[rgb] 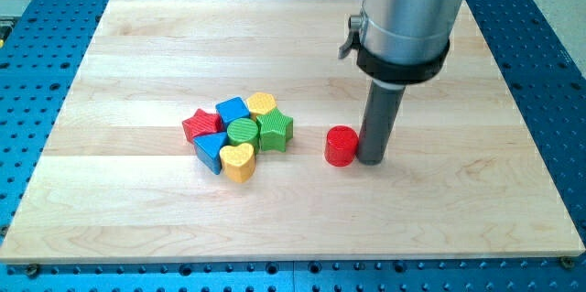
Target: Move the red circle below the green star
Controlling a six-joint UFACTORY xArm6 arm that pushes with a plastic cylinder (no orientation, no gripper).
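Observation:
The red circle point(341, 146) stands on the wooden board, to the right of a tight cluster of blocks. The green star point(275, 131) is on the cluster's right side, a short gap to the left of the red circle. My tip point(371, 158) rests on the board right against the red circle's right side, touching or nearly touching it. The rod rises from there to the grey arm body point(407, 17) at the view's top.
The cluster also holds a red star point(200, 125), a blue cube point(232, 110), a yellow block point(262, 102), a green circle point(243, 132), a blue block point(211, 150) and a yellow heart point(239, 161). The board point(110, 219) lies on a blue perforated table.

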